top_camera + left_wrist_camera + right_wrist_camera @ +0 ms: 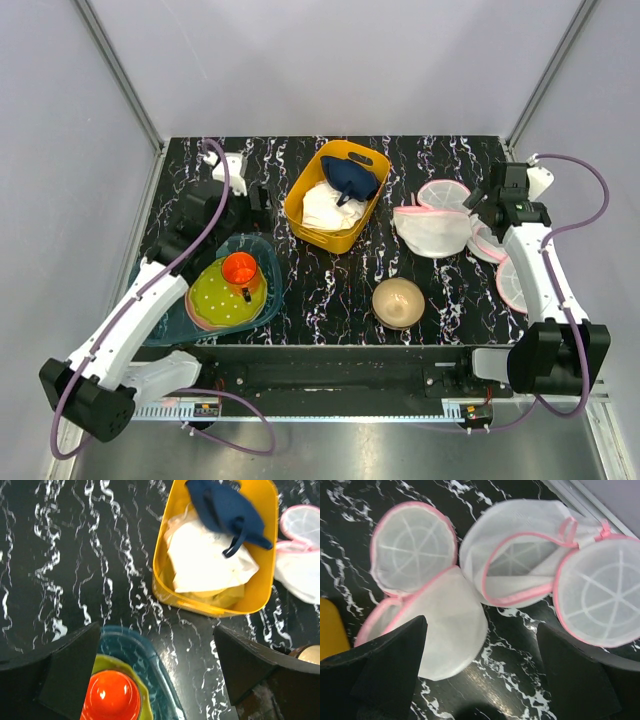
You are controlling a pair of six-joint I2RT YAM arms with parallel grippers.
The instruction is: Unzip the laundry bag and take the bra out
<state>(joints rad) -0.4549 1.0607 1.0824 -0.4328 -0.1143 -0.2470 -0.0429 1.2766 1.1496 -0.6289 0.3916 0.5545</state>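
Observation:
The laundry bag (430, 230) lies open on the table right of the yellow basket, its round flap lid (443, 193) folded back. In the right wrist view its white mesh body (445, 625) and lid (415, 547) fill the left half. The navy bra (350, 178) drapes over the far end of the basket, on a white cloth (205, 560); the left wrist view shows the bra (227, 510) too. My right gripper (480, 675) stands open just beside the bag, empty. My left gripper (160, 675) is open and empty, above the table left of the basket.
The yellow basket (300, 205) stands mid-table. A blue tray (272, 270) with a green plate (215, 295) and orange cup (240, 268) lies under the left arm. A tan bowl (398, 301) sits near the front. More pink-rimmed mesh discs (508, 283) lie under the right arm.

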